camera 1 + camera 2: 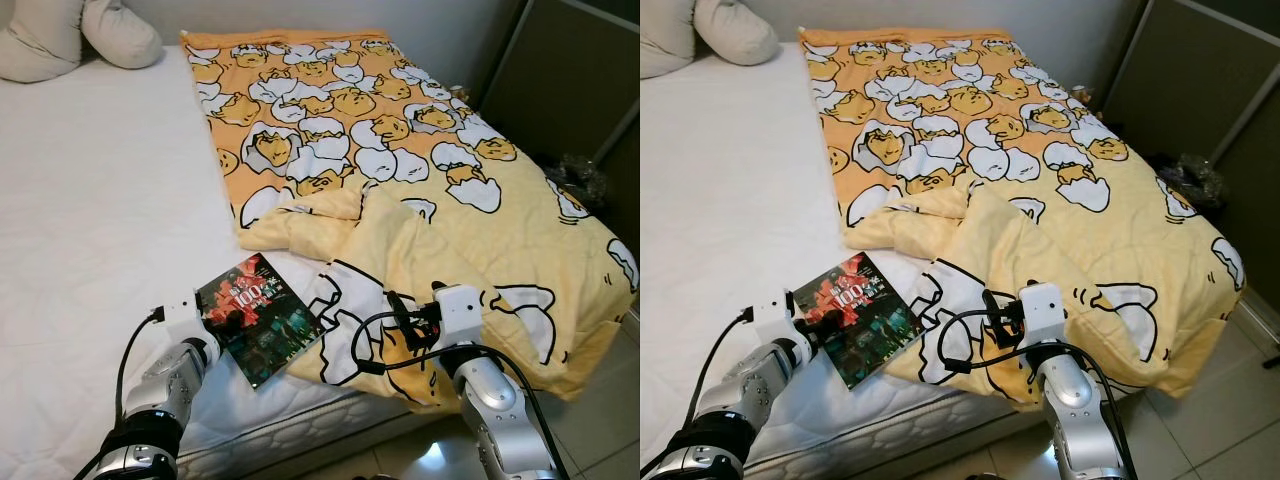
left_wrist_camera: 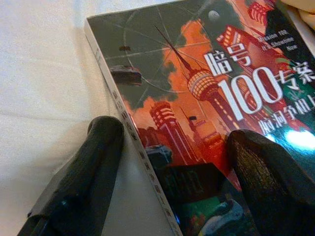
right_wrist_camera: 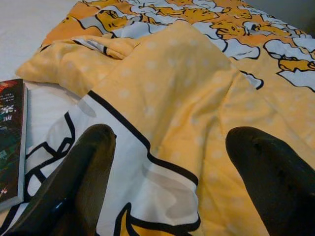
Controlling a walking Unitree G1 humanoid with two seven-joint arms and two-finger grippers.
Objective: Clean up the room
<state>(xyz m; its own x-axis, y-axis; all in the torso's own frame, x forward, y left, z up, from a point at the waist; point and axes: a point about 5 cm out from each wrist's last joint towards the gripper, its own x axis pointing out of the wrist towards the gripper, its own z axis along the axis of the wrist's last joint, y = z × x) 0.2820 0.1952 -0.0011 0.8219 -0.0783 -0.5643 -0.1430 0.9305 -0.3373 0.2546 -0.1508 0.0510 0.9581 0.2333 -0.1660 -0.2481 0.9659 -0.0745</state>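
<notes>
Yellow egg-print blanket (image 1: 420, 180) lies rumpled across the right side of a white bed (image 1: 90, 220), its folded edge touching a dark paperback book (image 1: 258, 318) near the mattress's front edge. Left gripper (image 2: 172, 162) straddles the book's spine corner, jaws wide; right gripper (image 3: 167, 177) hovers over the blanket, jaws wide and holding nothing.

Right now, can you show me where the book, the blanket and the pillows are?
book (image 1: 258, 317), left eye view, middle of its cover.
blanket (image 1: 350, 110), left eye view, patterned top part.
pillows (image 1: 60, 35), left eye view, where the two meet.
</notes>
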